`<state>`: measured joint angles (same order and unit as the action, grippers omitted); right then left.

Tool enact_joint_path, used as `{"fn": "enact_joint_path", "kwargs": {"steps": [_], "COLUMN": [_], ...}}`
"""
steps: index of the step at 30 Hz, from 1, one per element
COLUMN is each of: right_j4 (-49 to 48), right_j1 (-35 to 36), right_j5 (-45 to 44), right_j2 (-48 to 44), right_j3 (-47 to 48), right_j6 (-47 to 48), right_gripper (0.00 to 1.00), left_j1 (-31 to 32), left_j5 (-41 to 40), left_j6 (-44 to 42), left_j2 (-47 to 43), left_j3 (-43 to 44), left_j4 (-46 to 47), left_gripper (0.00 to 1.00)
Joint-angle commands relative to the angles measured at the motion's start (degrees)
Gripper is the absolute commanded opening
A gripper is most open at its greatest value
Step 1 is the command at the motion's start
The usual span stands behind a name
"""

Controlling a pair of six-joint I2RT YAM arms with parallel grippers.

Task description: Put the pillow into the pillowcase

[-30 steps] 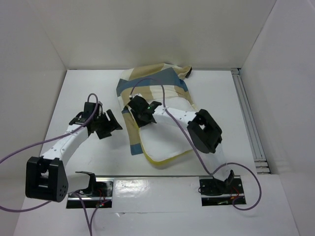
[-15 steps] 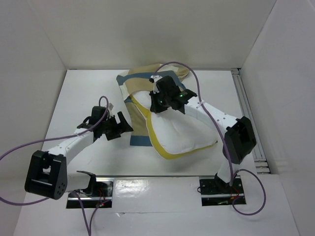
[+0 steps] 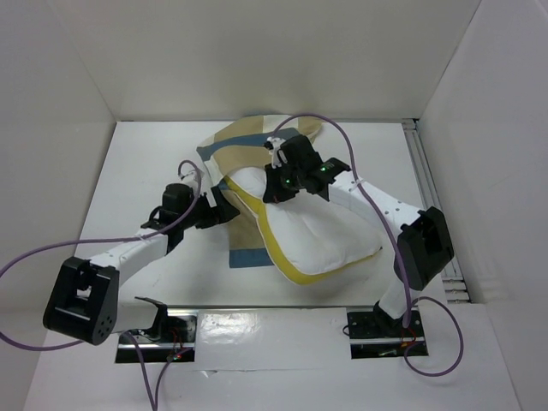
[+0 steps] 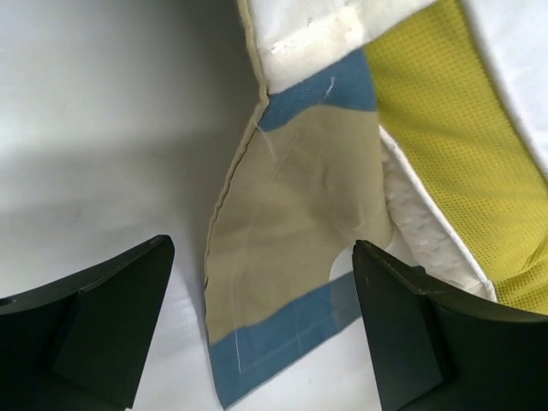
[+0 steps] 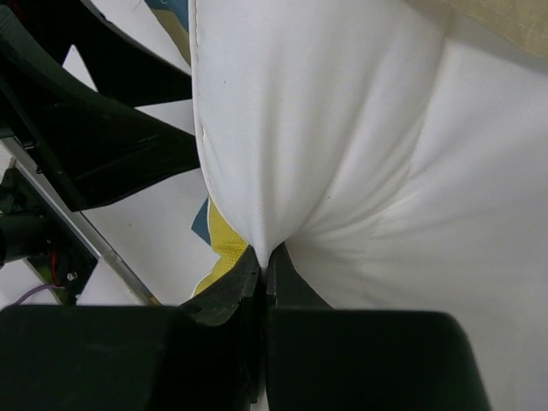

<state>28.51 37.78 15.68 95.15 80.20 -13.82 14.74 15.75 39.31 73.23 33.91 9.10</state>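
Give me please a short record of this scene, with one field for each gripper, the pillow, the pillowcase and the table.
left gripper: open, over the side edge of the pillowcase, holding nothing
right gripper: shut, pinching a fold of the pillow
pillow: white with a yellow band, mostly uncovered, lying on the pillowcase
pillowcase: blue, tan and cream blocks, crumpled under and beyond the pillow
table: white

The pillowcase lies under, behind and left of the pillow. The left gripper is left of the pillow, the right gripper on its rear.
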Motion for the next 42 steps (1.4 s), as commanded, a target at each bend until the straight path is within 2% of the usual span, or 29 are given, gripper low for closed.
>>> {"fn": "enact_joint_path", "kwargs": {"steps": [1,2,3,5,9,17,20,21,23,25,26,27,30,35,38,41,42], "right_j4": [-2.5,-2.5,-2.5,-1.9,-1.3,-0.7,-0.7,-0.7,-0.7,-1.2,-1.2,-1.2,-1.9,2.2,3.3,1.6,0.4], "right_j1": [-1.1,-1.7,-1.7,-2.2,-3.2,-4.9,-5.4,-5.4,-6.0,-6.0,-6.0,-6.0,-5.4,-6.1,-5.9,-4.2,-3.7], "right_j5": [3.6,4.4,4.4,6.1,7.5,8.1,8.1,8.1,8.1,8.1,8.1,8.1,6.1,0.5,0.0,-0.6,0.4], "right_j2": [-4.2,-4.2,-4.2,-4.2,-4.2,-3.7,-3.7,-3.7,-3.7,-3.1,-3.1,-3.1,-2.0,-0.1,-0.1,-0.7,-0.7], "right_j3": [0.7,0.7,0.2,0.2,0.7,0.1,0.1,0.1,0.1,0.1,0.1,0.1,1.4,17.2,23.0,19.8,14.6], "right_j6": [-0.1,-0.1,-0.1,0.5,1.0,1.0,1.0,0.5,0.5,-0.1,-0.1,-0.1,-1.2,-0.5,0.1,0.1,-1.2], "right_gripper": [0.0,0.0,0.0,0.0,0.0,0.0,0.0,0.0,0.0,0.0,0.0,0.0,0.0,0.0,0.0,0.0,0.0], "left_j1": [-0.5,-0.5,-0.5,-0.5,-1.0,-2.2,-2.2,-2.2,-2.2,-2.2,-2.2,-2.2,-1.1,0.0,1.2,1.3,1.8], "left_j5": [3.3,5.0,6.6,9.6,13.3,18.6,23.0,24.1,25.5,26.7,27.5,28.1,28.7,26.7,26.2,23.9,23.9], "left_j6": [-2.8,-2.1,-2.1,-2.1,-3.6,0.9,2.3,3.4,4.7,5.5,5.5,5.5,5.5,4.9,4.2,4.9,4.9], "left_j2": [0.5,1.2,1.8,5.1,8.9,11.3,14.1,14.8,15.6,15.6,15.6,15.0,11.7,1.1,-6.4,-14.3,-15.6], "left_j3": [-4.4,-5.3,-6.6,-8.2,-7.6,-7.0,-4.6,-3.9,-3.9,-3.9,-3.3,-2.8,-1.7,5.0,6.6,2.3,1.1], "left_j4": [16.7,20.0,27.4,32.0,35.6,42.6,44.7,44.7,46.4,46.4,45.3,41.6,38.6,28.7,22.5,19.7,18.5], "left_gripper": [0.98,0.98,0.98,0.98,0.97,0.95,0.88,0.75,0.57,0.32,0.01,0.0,0.0,0.0,0.0,0.0,0.0]}}
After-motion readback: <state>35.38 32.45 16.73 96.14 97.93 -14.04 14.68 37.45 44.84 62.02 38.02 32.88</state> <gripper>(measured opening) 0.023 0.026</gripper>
